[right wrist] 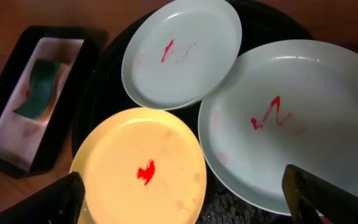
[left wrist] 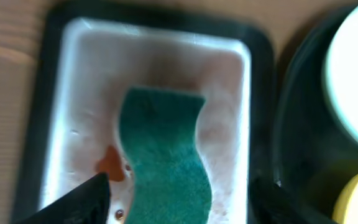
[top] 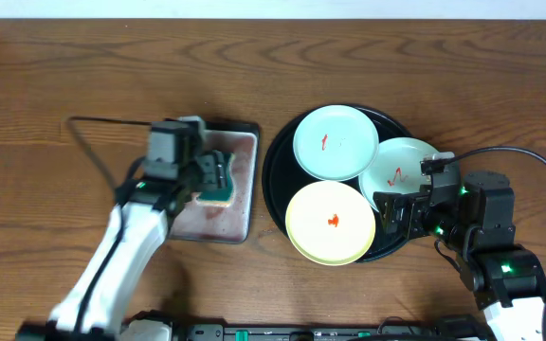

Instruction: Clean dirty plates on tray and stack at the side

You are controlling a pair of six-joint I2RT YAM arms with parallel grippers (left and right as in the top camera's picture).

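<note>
Your left arm came in from 7 o'clock of the overhead view, forearm slanting up toward 1 o'clock, wrist tipped down over the grey tray. Left gripper was moving well above the teal sponge. Jaws were spread, one finger on each side of the sponge, and neither was touching it in the wrist view. The sponge lay flat in the grey tray, with reddish stains beside it.

Your right arm entered from 5 o'clock, wrist aimed toward 10 o'clock. Right gripper hung at the 4 o'clock rim of the black tray, fingers wide apart and gripping nothing.

All three plates were on the black tray:
- Mint plate A at 12 o'clock.
- Mint plate B at 3 o'clock, with its edge under A.
- Yellow plate at 6 o'clock, overhanging the rim.

Each had a red smear. The grey tray sat just beside the black tray at its 9 o'clock, on the wood table.
</note>
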